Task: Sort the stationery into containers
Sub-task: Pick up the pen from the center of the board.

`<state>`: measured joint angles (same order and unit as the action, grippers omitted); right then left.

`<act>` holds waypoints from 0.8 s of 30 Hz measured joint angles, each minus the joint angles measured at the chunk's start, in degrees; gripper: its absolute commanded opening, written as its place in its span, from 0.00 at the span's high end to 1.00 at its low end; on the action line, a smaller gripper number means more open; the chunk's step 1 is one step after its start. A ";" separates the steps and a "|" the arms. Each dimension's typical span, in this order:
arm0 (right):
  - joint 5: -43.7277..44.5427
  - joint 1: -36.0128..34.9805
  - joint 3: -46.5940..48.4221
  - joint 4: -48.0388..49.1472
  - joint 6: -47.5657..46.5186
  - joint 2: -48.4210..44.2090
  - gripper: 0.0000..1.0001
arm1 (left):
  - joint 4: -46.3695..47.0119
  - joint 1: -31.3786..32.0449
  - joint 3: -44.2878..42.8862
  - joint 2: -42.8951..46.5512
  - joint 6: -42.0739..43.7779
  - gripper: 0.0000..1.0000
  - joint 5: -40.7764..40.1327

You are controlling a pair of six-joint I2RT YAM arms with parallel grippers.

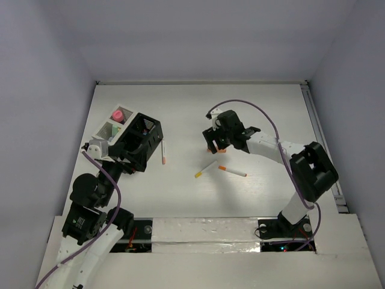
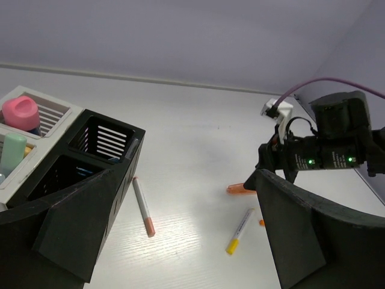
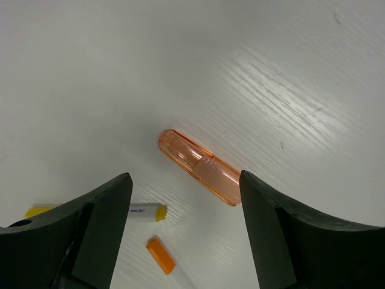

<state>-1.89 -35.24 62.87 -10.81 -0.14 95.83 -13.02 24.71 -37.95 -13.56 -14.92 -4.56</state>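
Pale grey walls close in a white worktop (image 1: pixel 198 114) on three sides. Out in its middle, the right pincer (image 3: pixel 183 180) hangs low with its jaws spread wide. A clear orange marker (image 3: pixel 200 167) lies flat and at a slant on the worktop between the two fingers. Neither finger touches it, so this pincer is released and holds nothing.

Just below that marker in the wrist view are a white pen with a yellow end (image 3: pixel 144 211), partly hidden by the left-hand finger, and the orange tip of a second white pen (image 3: pixel 159 256). From above, these two pens lie close together, just nearer the arm bases than the pincer.

At the left side, a black box (image 1: pixel 141 139) with divided compartments stands against a smaller white box (image 1: pixel 111 123). The white box holds a pink marker (image 2: pixel 21 111) upright in one compartment and a pale green one (image 2: pixel 12 150) in the next. A third pen, with a reddish-orange end (image 2: pixel 143 206), lies on the worktop just beside the black box.

The left pincer (image 2: pixel 186 174) is also wide open and empty. One finger sits close along the black box's near wall, possibly touching it, though dark on dark makes that hard to tell.
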 measured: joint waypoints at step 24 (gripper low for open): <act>10.16 -0.44 10.01 -4.48 -9.53 15.58 0.70 | -0.02 0.00 0.00 0.07 0.00 0.01 -0.02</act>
<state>8.27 -35.68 72.88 -15.29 -9.67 111.42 -13.04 24.71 -37.95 -13.50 -14.92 -4.58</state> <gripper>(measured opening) 0.349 0.989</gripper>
